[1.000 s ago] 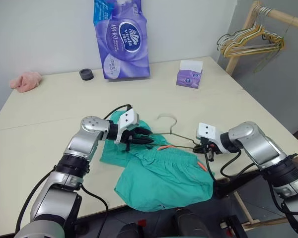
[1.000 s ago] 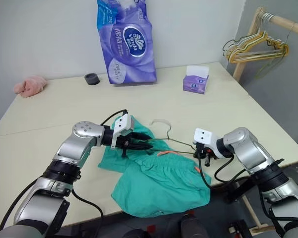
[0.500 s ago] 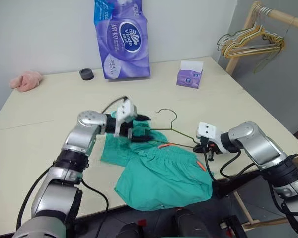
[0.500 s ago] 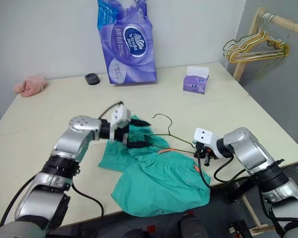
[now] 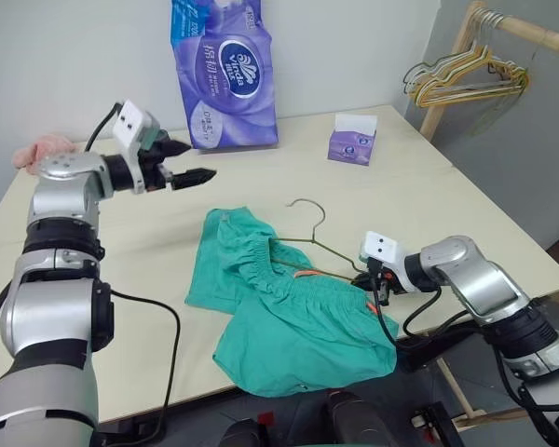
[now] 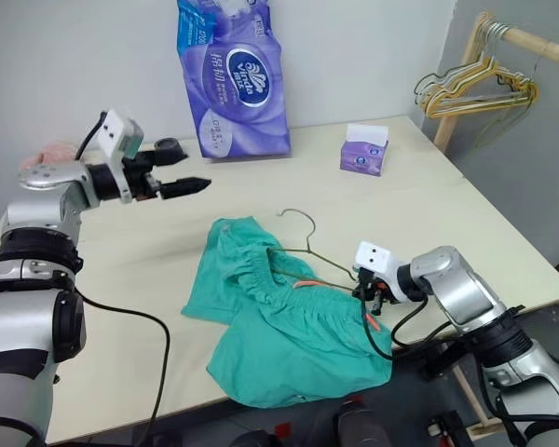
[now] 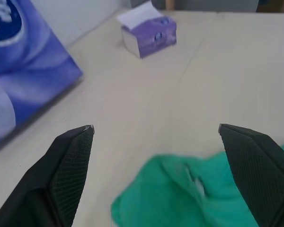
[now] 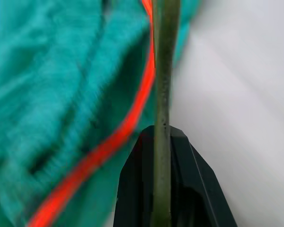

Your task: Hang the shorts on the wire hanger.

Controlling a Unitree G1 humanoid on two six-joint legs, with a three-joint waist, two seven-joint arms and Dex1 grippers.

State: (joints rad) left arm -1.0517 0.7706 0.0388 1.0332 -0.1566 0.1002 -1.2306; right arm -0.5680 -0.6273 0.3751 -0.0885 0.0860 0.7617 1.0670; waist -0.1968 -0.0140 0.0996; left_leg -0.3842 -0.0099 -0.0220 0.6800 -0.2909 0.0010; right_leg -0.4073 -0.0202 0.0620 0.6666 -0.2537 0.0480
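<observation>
The teal-green shorts (image 5: 289, 321) lie crumpled near the table's front edge, one part hanging over it, with an orange cord (image 8: 109, 142) showing at the gathered waistband. The dark wire hanger (image 5: 335, 254) lies partly under the waistband, its hook (image 5: 309, 209) pointing toward the far side. My right gripper (image 5: 368, 277) is shut on the hanger's wire (image 8: 163, 71) at the shorts' right side. My left gripper (image 5: 194, 160) hangs open and empty in the air well left of and beyond the shorts, fingers (image 7: 75, 156) spread wide.
A tall purple tissue pack (image 5: 222, 74) stands at the back. A small purple tissue box (image 5: 351, 142) sits back right, and a pink cloth (image 5: 37, 149) lies back left. Yellow and pale green hangers (image 5: 461, 79) hang on a wooden rack right of the table.
My left gripper opened, let go of the shorts and swung up and far left. The shorts' upper part still lies bunched and creased. The right gripper shifted slightly left with the hanger.
</observation>
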